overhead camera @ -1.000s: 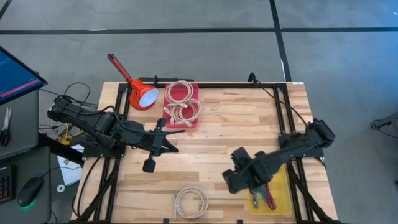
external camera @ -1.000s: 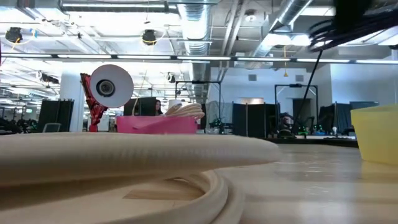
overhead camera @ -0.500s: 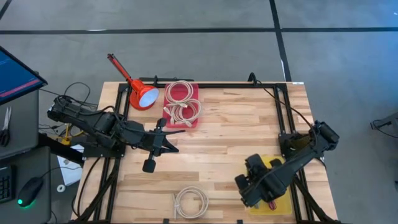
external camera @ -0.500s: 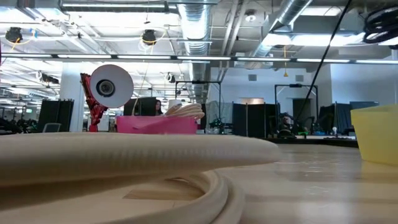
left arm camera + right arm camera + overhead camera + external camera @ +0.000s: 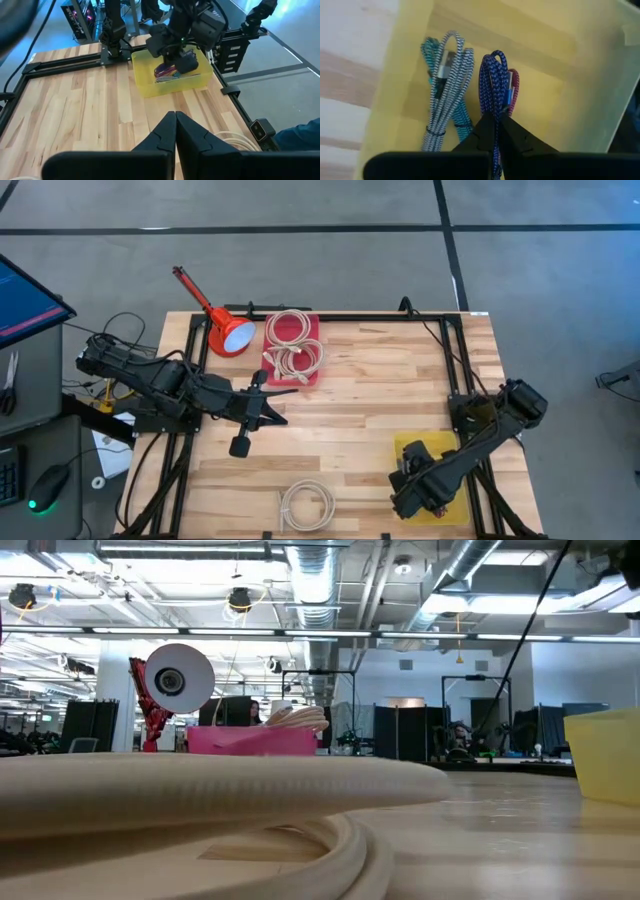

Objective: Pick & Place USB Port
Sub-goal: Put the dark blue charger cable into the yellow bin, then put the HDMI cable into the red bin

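Blue braided USB cable (image 5: 493, 85), folded into a loop, lying in the yellow bin beneath the clenched, empty fingers of the right hand (image 5: 496, 131). Beside it in the bin, a teal-and-white braided cable (image 5: 445, 90) bundled with a tie, and a red cable (image 5: 514, 86) peeking out behind the blue one. No readable brands, labels or writing on cables or bin.

Seen from above: yellow bin (image 5: 408, 448) at the desk's (image 5: 380, 380) near right corner, right hand (image 5: 418, 492) low over it. Left hand (image 5: 243, 442) clenched and empty, hanging over the desk's left middle, well apart from the bin. Pink tray (image 5: 313, 330) of coiled white cables at the far edge, red lamp (image 5: 228, 332) just beside it. Loose white cable coil (image 5: 306, 505) at the near edge.
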Available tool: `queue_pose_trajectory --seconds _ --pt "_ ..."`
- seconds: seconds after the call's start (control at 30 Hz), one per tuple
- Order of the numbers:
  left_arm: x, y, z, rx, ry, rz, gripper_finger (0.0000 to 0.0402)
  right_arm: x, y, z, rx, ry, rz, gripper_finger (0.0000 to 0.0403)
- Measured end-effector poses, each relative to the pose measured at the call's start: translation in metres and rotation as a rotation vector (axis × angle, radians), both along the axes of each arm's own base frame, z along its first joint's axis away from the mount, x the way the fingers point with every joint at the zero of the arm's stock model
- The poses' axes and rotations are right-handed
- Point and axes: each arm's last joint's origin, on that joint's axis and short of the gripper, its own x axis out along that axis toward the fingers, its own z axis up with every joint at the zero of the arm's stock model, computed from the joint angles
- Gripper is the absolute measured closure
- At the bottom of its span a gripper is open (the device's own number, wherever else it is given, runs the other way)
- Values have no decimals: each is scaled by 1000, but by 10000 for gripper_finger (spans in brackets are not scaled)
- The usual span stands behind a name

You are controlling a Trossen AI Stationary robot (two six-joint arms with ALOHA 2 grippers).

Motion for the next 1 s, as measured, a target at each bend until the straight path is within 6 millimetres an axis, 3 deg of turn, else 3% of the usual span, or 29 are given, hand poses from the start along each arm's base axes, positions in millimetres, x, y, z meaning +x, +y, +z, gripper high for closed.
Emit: queue_pose_trajectory --seconds 0.33,0.53,0.8,1.0 --pt "0 0 0 0 0 0 395 -7 3 -11 12 11 -24 400" --pt "0 0 0 0 0 0 392 -5 2 -10 51 38 -15 343" --pt "0 0 0 0 0 0 395 10 3 11 104 -6 134 250" --pt "0 0 0 0 0 0 392 34 0 43 75 -190 264 232"
